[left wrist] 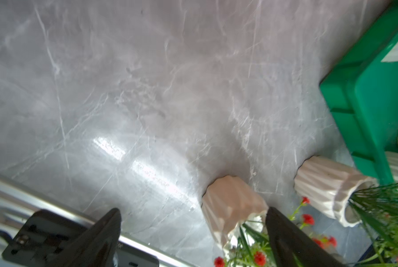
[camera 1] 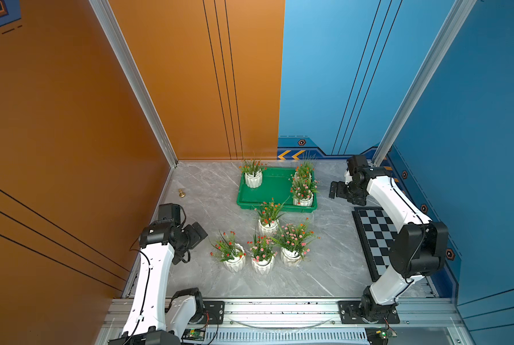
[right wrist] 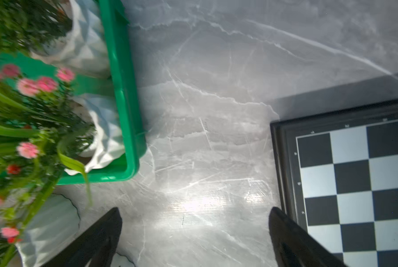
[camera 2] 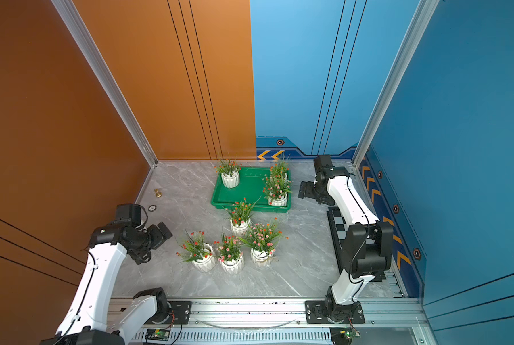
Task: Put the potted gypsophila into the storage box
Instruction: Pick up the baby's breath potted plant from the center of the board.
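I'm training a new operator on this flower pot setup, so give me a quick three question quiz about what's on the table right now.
1. True or false: the right gripper is holding a pot.
2. How many potted gypsophila stand inside the storage box? A two, B three, C five.
3. Fill the gap: ____ pots stand on the table outside the box.
Key: 1 false, its jaws stand open with nothing between them. 2 B. 3 four.
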You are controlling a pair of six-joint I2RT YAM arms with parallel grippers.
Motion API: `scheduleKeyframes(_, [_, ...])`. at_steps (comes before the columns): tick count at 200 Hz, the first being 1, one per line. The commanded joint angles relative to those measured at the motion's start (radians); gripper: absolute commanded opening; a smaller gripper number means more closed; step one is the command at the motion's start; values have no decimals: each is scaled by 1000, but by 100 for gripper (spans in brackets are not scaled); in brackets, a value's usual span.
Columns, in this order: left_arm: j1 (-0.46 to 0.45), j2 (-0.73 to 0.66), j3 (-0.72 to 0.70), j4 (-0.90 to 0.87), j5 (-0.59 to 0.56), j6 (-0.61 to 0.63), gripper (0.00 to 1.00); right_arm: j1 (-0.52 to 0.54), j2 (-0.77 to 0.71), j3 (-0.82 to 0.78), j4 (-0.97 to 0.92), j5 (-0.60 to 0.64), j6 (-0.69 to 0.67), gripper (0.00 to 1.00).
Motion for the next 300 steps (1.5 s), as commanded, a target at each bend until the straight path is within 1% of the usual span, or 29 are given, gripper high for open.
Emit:
scheduleKeyframes(1, [6,-31,-35,-88,-32,-23,98,-25,-64,-57,30,-20,-30,100])
scheduleKeyframes(34, [-6,-48,-74,-101,-16,-25,98,-48,-104,-133,42,-33,-37,100])
scheduleKeyframes(82, [-69,-49,-109,-98,-11,-31,100,-57,-129,-200,55,-41,-37,100])
scheduleKeyframes(104, [-101,-46,-112,-100,-11,-32,99,-58,-132,-217,61,-40,-37,100])
scheduleKeyframes(162, [-225,-20,-106,-95,-26,-97,98,-57,-129,-245,70,-51,-33,100])
scheduleKeyframes(200, [-310,37,-78,-94,-34,-112,97,-57,-121,-252,76,-51,-33,100])
scheduleKeyframes(246, [-380,98,-46,-69,-26,-125,93,-55,-122,-273,92,-61,-29,100])
scheduleKeyframes(300, [-448,136,-46,-21,-22,-163,87,-49,-129,-299,105,-82,-37,100])
